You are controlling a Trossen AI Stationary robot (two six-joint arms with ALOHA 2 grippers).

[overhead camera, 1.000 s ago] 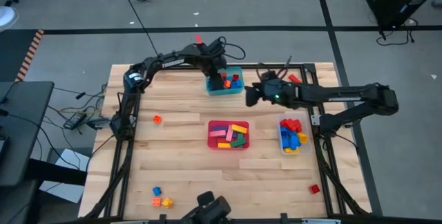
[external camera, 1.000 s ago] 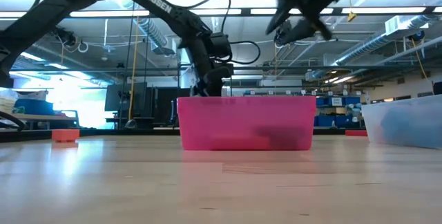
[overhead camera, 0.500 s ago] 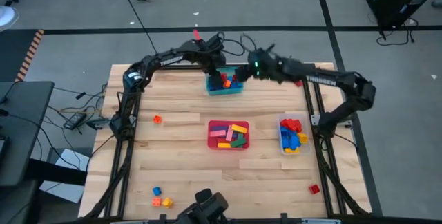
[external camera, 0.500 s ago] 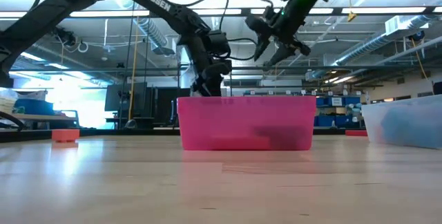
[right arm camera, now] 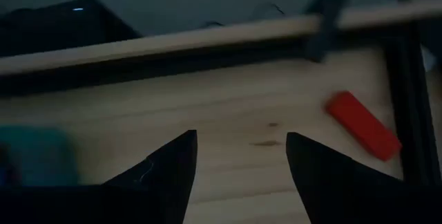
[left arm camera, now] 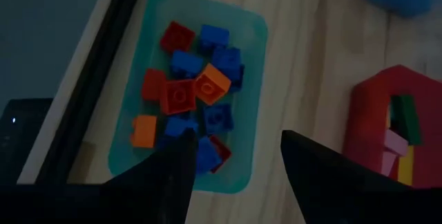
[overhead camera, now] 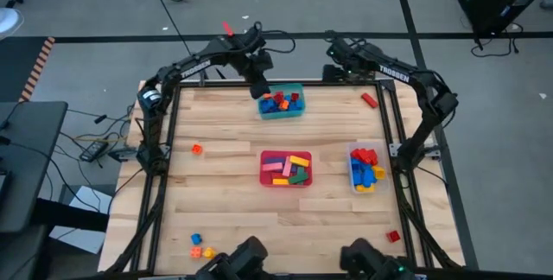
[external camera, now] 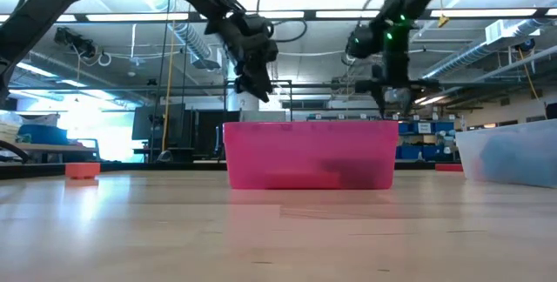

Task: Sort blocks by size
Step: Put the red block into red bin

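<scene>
Grey floor (overhead camera: 86,21) w/ dark tape lines, black cables at 11 o'clock, dark desk (overhead camera: 26,168) at 9, black equipment at 1, ceiling strip lights (external camera: 487,14) and exposed ducts (external camera: 487,51) beyond table, bright window (external camera: 96,121) at 9

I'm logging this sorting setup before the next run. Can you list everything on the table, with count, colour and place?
Teal tub: one, far edge, holding small red, blue and orange blocks.
Red tub: one, table centre, holding pink, yellow, green and red bars.
Clear tub: one, right side, holding red, blue and yellow blocks.
Loose blocks: red bar far right; orange block left; blue and orange cluster near left; red block near right.
Left claw: open, above teal tub.
Right claw: open, far edge.
</scene>
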